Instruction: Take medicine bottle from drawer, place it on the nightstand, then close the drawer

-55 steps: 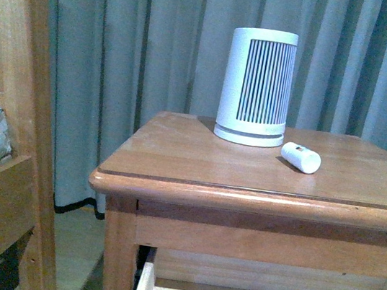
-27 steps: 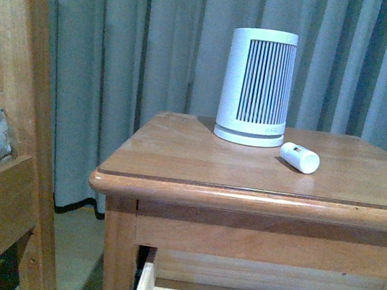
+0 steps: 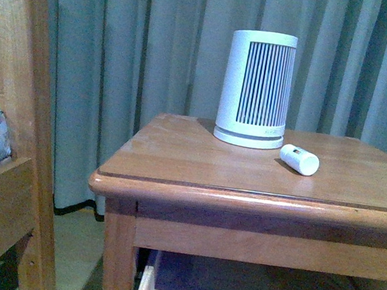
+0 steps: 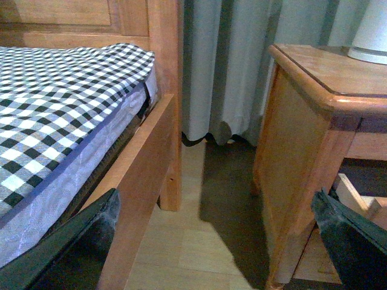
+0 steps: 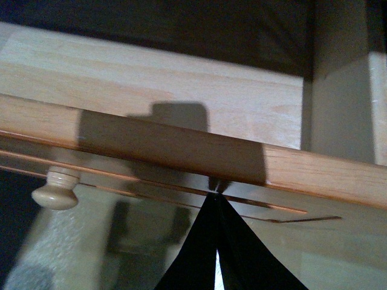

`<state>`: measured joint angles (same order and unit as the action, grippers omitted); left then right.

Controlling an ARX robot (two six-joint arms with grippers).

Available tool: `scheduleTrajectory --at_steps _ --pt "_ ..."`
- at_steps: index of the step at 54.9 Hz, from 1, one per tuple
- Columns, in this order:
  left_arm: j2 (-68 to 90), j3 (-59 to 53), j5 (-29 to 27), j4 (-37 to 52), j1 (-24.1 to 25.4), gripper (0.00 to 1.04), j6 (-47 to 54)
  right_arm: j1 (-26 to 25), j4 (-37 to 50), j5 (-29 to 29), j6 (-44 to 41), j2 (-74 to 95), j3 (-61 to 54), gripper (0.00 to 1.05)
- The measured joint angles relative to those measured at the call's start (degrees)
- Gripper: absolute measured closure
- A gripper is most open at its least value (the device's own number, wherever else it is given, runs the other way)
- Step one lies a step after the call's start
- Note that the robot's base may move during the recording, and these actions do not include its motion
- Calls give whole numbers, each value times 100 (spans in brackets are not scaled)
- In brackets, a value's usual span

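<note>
medicine bottle (image 3: pixel 300 159) lying on its side on the nightstand (image 3: pixel 198 162), drawer (image 5: pixel 181 148) half open, front edge running crosswise just ahead of right claw (image 5: pixel 216 196), tips pinched together, left claw (image 4: pixel 211 223) spread wide.

Grey-blue pleated curtains (image 3: pixel 139 71), pale wood floor (image 4: pixel 187 241), wooden bed frame (image 3: pixel 27 113) with checkered mattress (image 4: pixel 54 90).

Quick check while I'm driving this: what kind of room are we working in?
Most likely a bedroom. A wooden bed frame with a checked mattress cover stands beside the nightstand, and full-length grey curtains hang behind it.
</note>
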<state>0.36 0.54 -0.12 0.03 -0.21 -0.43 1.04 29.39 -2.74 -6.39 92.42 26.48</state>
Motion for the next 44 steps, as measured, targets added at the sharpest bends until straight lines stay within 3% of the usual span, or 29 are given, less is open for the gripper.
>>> scheduleTrajectory --at_steps 9,23,34,44 --pt "0 0 0 0 0 7 0 -249 -85 11 -848 1333 1294 102" --pt "0 0 0 0 0 7 0 -343 514 -299 -1290 1777 1464 102" --pt "0 0 0 0 0 7 0 -267 509 -739 -997 1038 1027 102" --pt "0 0 0 0 0 7 0 -223 -616 -1239 205 -675 378 102"
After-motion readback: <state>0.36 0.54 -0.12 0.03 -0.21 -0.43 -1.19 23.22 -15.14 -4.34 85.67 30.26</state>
